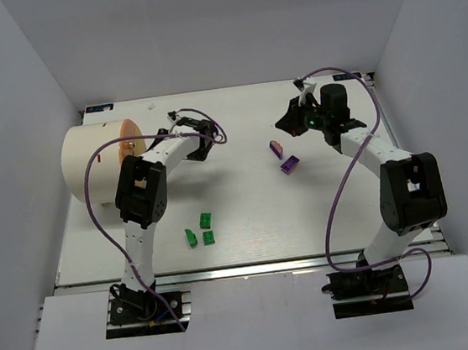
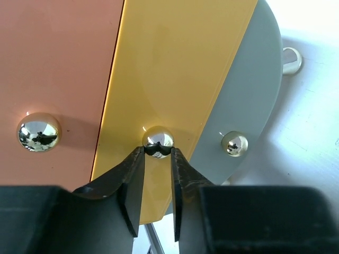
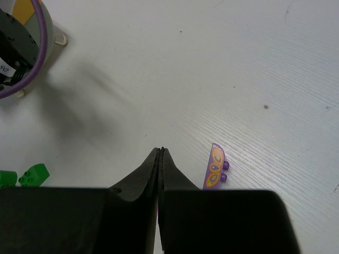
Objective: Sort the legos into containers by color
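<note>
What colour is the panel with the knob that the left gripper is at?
The panel is yellow; the left wrist view shows it best.

- Left arm (image 1: 137,249): white links, black boxy joints, a purple cable (image 1: 87,198) running back from its pincer.
- Right arm (image 1: 375,155): same colours, with a small green light (image 1: 311,121) behind its pincer.
- Left pincer (image 2: 157,159) and right pincer (image 3: 160,151): black tapered fingers.

A white table (image 1: 235,111) is seen from above, enclosed by plain pale walls: a far wall (image 1: 217,25), a left wall (image 1: 5,167) and a right wall (image 1: 459,73). Fine parallel lines and a few small specks are shown on the tabletop up close. The near edge is bordered by a metal rail (image 1: 253,268) and a white board (image 1: 258,307). Even, bright light is cast, and soft shadows are thrown.
</note>
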